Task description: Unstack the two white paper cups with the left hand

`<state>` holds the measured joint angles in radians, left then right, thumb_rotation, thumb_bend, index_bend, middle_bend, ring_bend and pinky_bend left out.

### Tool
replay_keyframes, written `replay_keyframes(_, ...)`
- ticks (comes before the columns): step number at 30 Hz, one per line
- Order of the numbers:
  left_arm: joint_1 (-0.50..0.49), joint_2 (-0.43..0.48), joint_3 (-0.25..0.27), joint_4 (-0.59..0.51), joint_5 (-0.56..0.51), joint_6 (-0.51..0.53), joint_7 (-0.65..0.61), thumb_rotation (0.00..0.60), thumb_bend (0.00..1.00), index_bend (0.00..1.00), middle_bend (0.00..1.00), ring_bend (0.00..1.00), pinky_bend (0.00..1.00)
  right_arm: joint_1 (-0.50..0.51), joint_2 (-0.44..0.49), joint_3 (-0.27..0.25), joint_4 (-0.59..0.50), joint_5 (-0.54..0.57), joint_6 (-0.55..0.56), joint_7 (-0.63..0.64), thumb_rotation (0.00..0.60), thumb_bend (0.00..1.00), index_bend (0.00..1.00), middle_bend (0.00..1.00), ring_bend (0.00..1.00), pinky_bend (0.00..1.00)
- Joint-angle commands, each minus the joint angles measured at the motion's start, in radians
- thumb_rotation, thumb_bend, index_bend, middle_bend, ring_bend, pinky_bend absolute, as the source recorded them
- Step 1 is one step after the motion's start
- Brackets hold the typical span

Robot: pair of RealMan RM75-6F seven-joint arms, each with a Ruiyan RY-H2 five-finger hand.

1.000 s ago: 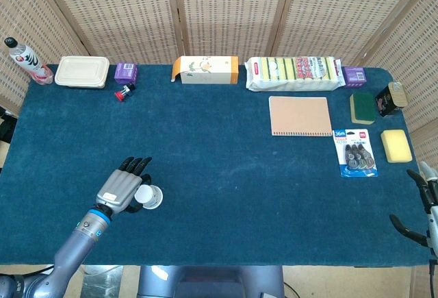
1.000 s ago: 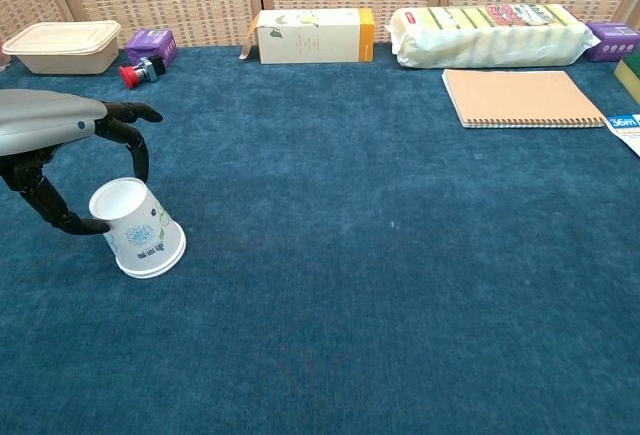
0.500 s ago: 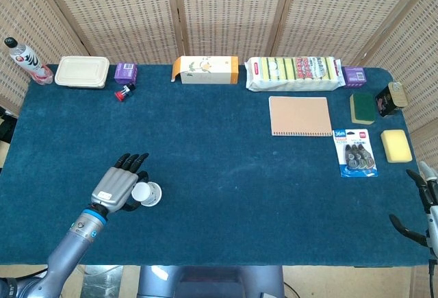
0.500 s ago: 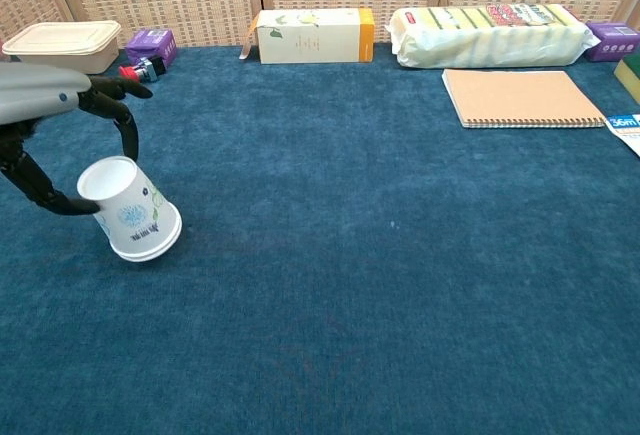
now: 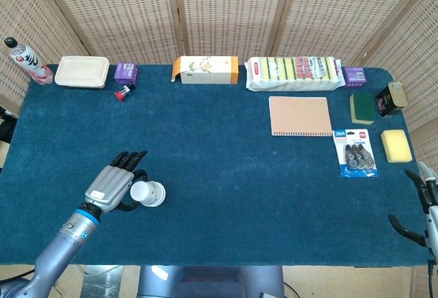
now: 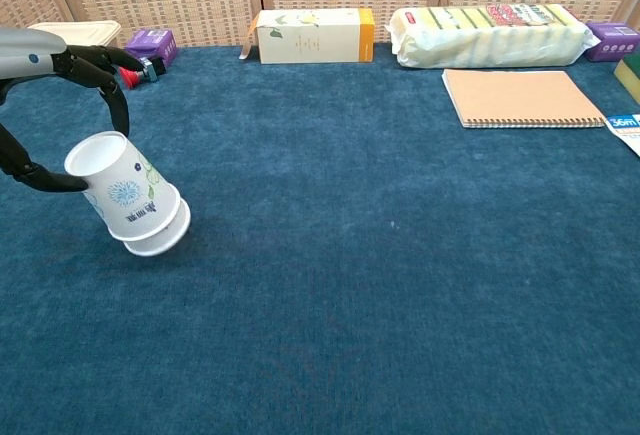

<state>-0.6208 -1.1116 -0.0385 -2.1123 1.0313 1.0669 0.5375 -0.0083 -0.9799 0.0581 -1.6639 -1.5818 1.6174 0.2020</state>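
Two white paper cups with a blue print stand nested and upside down on the blue cloth at the left front. The outer cup [image 6: 118,190] is raised, its bottom toward my left hand [image 6: 45,55]. A band of the inner cup [image 6: 162,240] shows below the outer cup's rim, touching the cloth. My left hand [image 5: 109,185] holds the outer cup [image 5: 146,193] by its bottom end, fingers arched over it and thumb under it. My right hand [image 5: 428,205] hangs off the table's right front corner, fingers apart, holding nothing.
Along the back edge stand a lunch box [image 5: 82,71], a purple box [image 5: 125,72], a small red item [image 5: 122,94], a carton [image 5: 205,69] and a sponge pack [image 5: 294,72]. A notebook [image 5: 300,116], a blister pack [image 5: 354,152] and sponges [image 5: 396,145] lie at the right.
My left hand has drawn left and upward with the outer cup, lifting it off the inner cup. The outer cup has slid partly off the inner one. The right hand has not moved.
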Motion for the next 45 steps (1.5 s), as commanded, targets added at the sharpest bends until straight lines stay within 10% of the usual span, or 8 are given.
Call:
replay_keyframes(1, -0.007, 0.014, -0.003, 0.007, -0.001, -0.021, -0.027, 0.6, 0.2, 0.39, 0.0, 0.0, 0.02, 0.0, 0.0, 0.0, 0.0, 0.001, 0.0, 0.0, 0.6, 0.28, 0.08, 0.0, 0.0, 0.0)
replay_keyframes(22, 0.096, 0.222, 0.017, 0.031, 0.186, 0.001, -0.311, 0.6, 0.2, 0.39, 0.0, 0.0, 0.02, 0.0, -0.004, -0.004, -0.006, -0.009, -0.001, -0.017, 0.6, 0.28, 0.08, 0.0, 0.0, 0.0)
replay_keyframes(34, 0.061, -0.005, 0.039, 0.317, 0.088, -0.147, -0.315, 0.6, 0.2, 0.39, 0.0, 0.0, 0.02, 0.004, -0.004, -0.009, -0.011, -0.008, -0.015, -0.03, 0.6, 0.28, 0.08, 0.0, 0.0, 0.0)
replay_keyframes(45, 0.03, -0.103, 0.017, 0.313, 0.072, -0.151, -0.267, 0.6, 0.2, 0.39, 0.0, 0.0, 0.02, 0.004, -0.003, -0.01, -0.009, -0.008, -0.017, -0.026, 0.6, 0.28, 0.08, 0.0, 0.0, 0.0)
